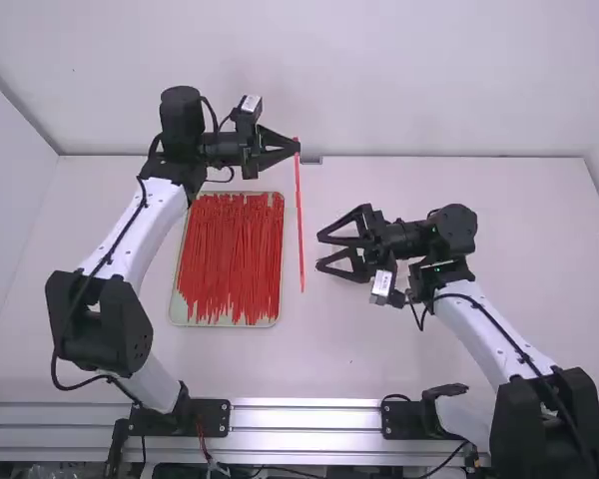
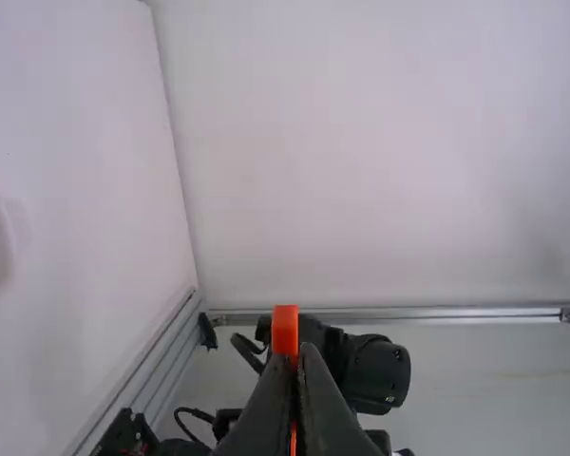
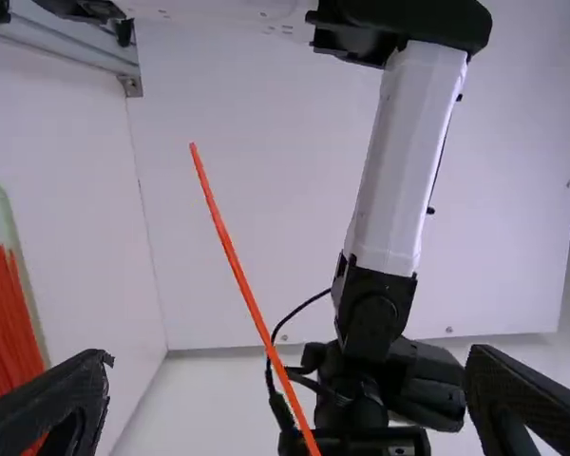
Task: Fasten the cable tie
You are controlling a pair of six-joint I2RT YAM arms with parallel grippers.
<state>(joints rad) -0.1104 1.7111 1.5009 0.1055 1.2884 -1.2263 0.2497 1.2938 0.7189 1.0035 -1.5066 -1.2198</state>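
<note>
One red cable tie [image 1: 300,220] is pinched tight at its head end by the left hand [image 1: 294,151] and held up off the surface [image 1: 459,200], beside the tray [image 1: 176,311] of spares, probably so the tail's left free. The right hand [image 1: 320,252] is spread wide with nothing gripped, parked near the free tip, seemingly lined up so it can be grabbed and looped.
</note>
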